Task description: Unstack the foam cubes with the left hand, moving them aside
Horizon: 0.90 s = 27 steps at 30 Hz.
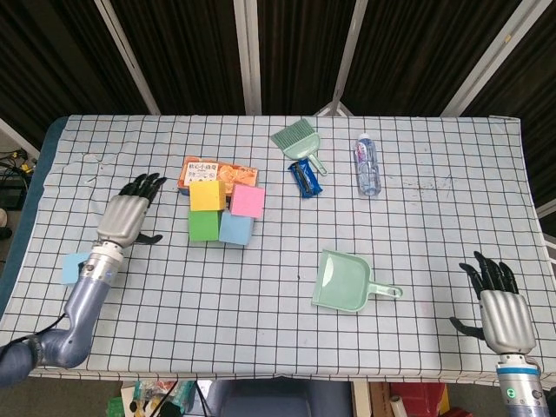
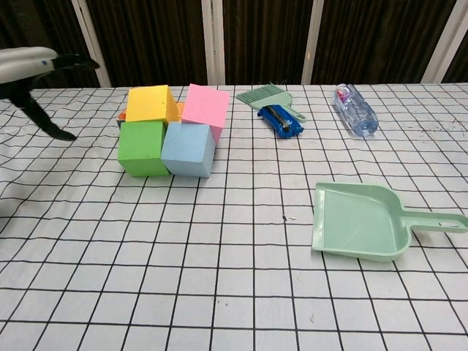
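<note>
The left hand [image 1: 127, 215], fingers spread and empty, hovered beside the cubes [image 1: 225, 211]; a careless reach could topple them.

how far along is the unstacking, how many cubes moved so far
Done: one light blue cube lies aside near the table's left edge. In hand: nothing; the left hand is open, beside the stack. Left: the yellow cube behind the green cube, and the pink cube behind the blue cube.

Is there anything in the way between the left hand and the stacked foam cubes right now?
Nothing visible. The left hand is open, just left of the yellow cube and green cube, with only bare checkered cloth between them.
</note>
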Each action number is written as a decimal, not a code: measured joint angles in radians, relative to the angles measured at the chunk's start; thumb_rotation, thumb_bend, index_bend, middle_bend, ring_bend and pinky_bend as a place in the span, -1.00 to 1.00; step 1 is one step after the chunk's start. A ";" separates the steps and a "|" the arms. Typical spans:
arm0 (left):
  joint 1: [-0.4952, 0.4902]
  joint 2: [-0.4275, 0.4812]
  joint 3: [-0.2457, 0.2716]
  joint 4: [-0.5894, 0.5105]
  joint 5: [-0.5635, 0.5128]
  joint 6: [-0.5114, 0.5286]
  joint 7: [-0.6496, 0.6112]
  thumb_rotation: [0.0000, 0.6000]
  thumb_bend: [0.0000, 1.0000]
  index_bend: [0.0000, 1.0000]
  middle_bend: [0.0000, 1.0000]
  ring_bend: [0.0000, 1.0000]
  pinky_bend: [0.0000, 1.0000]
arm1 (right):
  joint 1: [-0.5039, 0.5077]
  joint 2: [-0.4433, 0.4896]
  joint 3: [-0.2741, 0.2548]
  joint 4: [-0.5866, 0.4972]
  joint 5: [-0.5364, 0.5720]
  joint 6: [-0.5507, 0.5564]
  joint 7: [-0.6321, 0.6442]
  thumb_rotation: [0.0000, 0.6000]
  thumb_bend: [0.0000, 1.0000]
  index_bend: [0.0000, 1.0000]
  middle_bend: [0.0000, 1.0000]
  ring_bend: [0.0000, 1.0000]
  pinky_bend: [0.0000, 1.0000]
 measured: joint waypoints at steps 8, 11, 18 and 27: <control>-0.118 -0.174 -0.068 0.120 -0.038 -0.008 0.069 1.00 -1.00 -0.90 -0.97 -1.00 -0.73 | 0.001 0.004 0.007 0.007 0.015 -0.003 0.016 1.00 -0.75 -0.63 -0.95 -0.86 -1.00; -0.141 -0.217 -0.075 0.161 -0.023 0.010 0.088 1.00 -1.00 -0.90 -0.97 -1.00 -0.73 | 0.001 0.008 0.006 0.007 0.016 -0.006 0.023 1.00 -0.75 -0.63 -0.95 -0.86 -1.00; -0.169 -0.271 -0.074 0.223 -0.042 0.013 0.147 1.00 -0.99 -0.90 -0.95 -1.00 -0.72 | 0.003 0.017 0.000 0.006 0.006 -0.014 0.040 1.00 -0.75 -0.63 -0.95 -0.86 -1.00; -0.199 -0.310 -0.083 0.268 -0.051 0.026 0.204 1.00 -0.69 -0.86 -0.79 -0.91 -0.58 | 0.003 0.017 -0.001 0.008 0.006 -0.015 0.041 1.00 -0.75 -0.63 -0.95 -0.86 -1.00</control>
